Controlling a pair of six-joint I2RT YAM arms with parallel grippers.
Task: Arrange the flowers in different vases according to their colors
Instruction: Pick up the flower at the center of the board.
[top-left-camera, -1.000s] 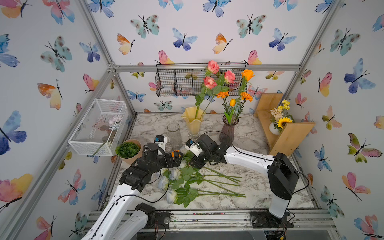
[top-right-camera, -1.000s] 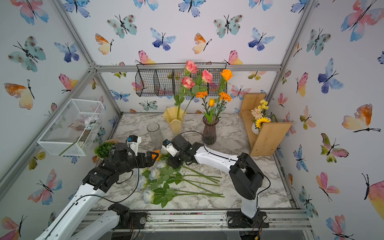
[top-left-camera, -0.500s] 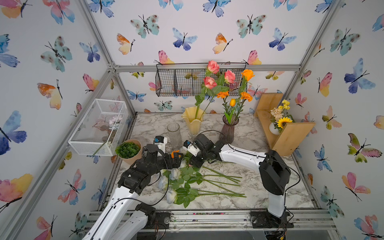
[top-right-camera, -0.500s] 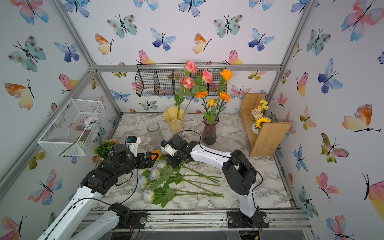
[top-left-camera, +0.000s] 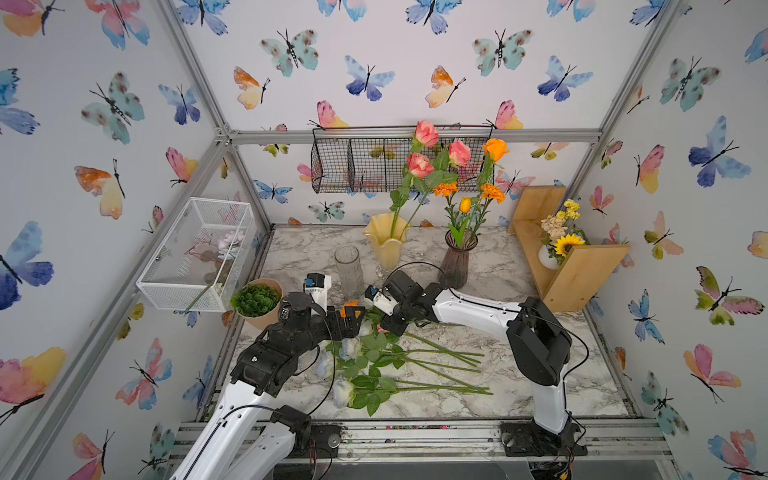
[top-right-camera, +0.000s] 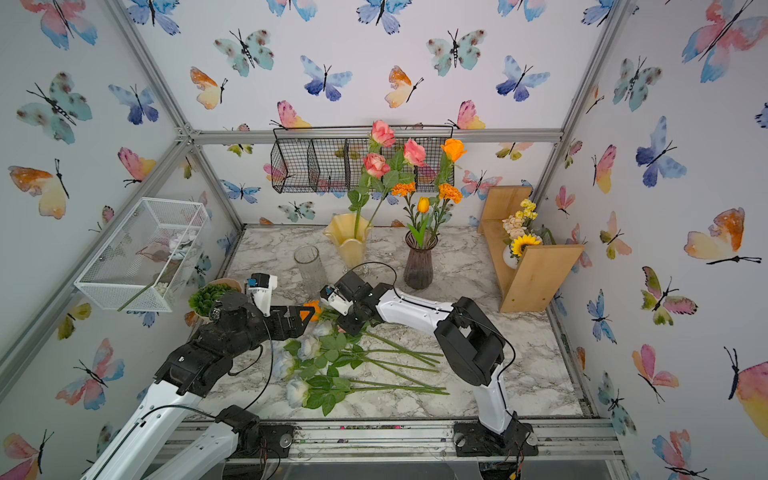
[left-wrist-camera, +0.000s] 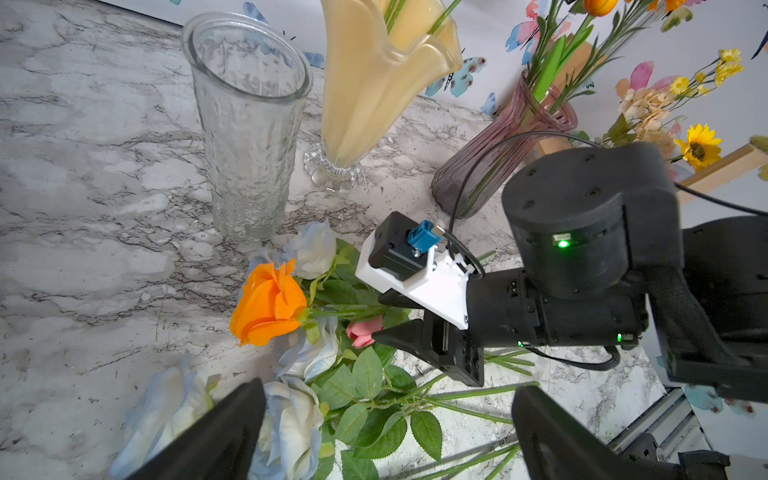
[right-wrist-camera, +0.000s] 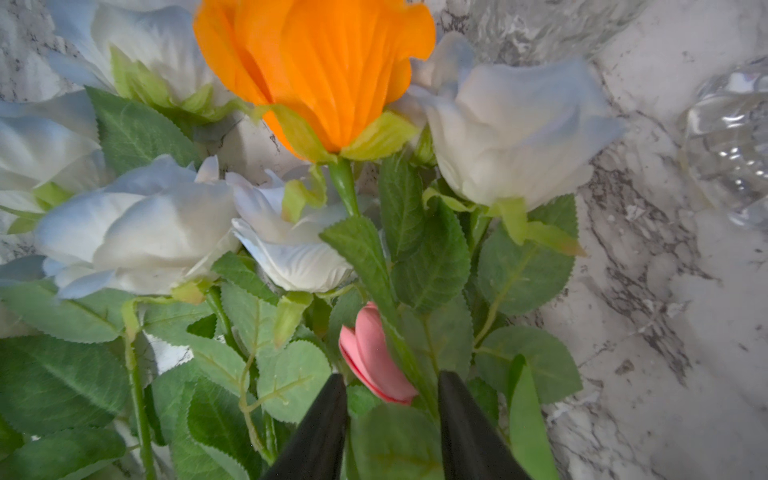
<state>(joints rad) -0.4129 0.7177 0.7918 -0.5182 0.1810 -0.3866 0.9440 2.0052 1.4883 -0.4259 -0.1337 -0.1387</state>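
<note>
Right hand (right-wrist-camera: 390, 376) just slid into the pile (top-left-camera: 374, 361), narrowing on the pink bud (right-wrist-camera: 370, 353) but not clamped yet; yellow vase (top-left-camera: 388, 245) next?

Counter (top-left-camera: 598, 365) lies bare past the stems (top-left-camera: 440, 365); clear vase (top-left-camera: 348, 270) and yellow vase (top-left-camera: 386, 245) stand close behind the blooms (top-left-camera: 351, 347).

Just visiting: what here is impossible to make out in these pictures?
Right wrist view: the right gripper stands with jaws apart by the pink tulip bud; leaves hide which stem lies between.
In both top views: that gripper's tips are hidden under its own wrist.
In a top view: the mesh blurs what lies in the white wire basket.
Left wrist view: the picture's edge cuts off the left gripper.
</note>
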